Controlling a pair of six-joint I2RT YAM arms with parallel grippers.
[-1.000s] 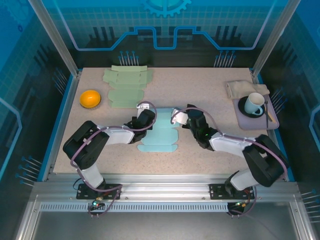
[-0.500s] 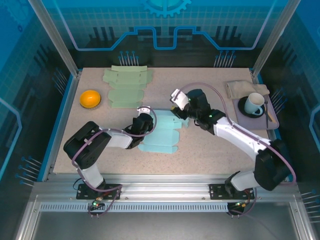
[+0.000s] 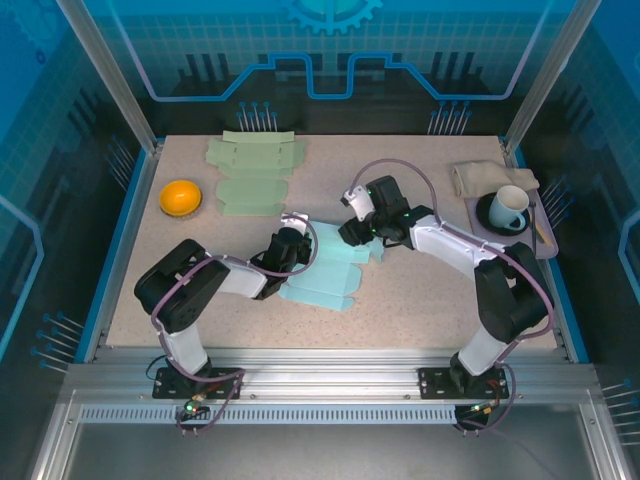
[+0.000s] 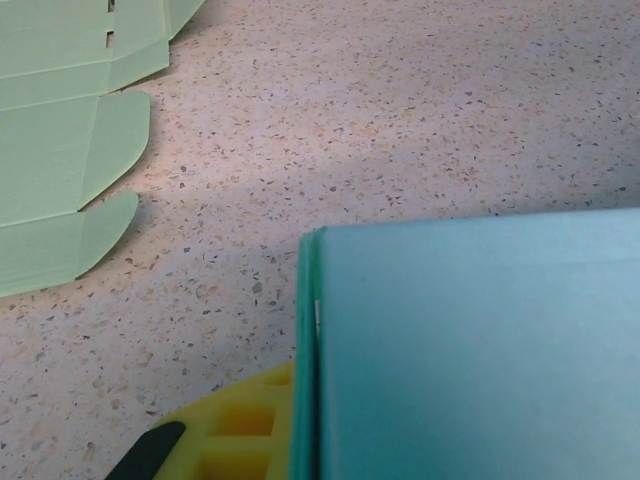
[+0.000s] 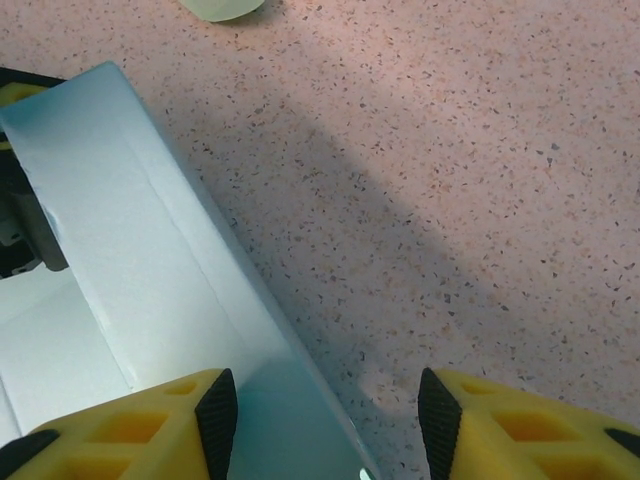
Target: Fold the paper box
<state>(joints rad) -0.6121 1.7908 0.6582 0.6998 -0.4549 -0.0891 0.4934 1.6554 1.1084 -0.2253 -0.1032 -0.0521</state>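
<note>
A teal box (image 4: 480, 350) panel takes up the lower right, its flat face toward the camera and its left edge running straight up and down. That edge shows a thin doubled layer. Touching it at the bottom is a yellow finger (image 4: 240, 432) with hollow cells and a black base at its left. The speckled table (image 4: 450, 100) spreads behind. At the upper left lie pale green sheets (image 4: 50, 150) with rounded flaps, flat and well apart from the box.
</note>
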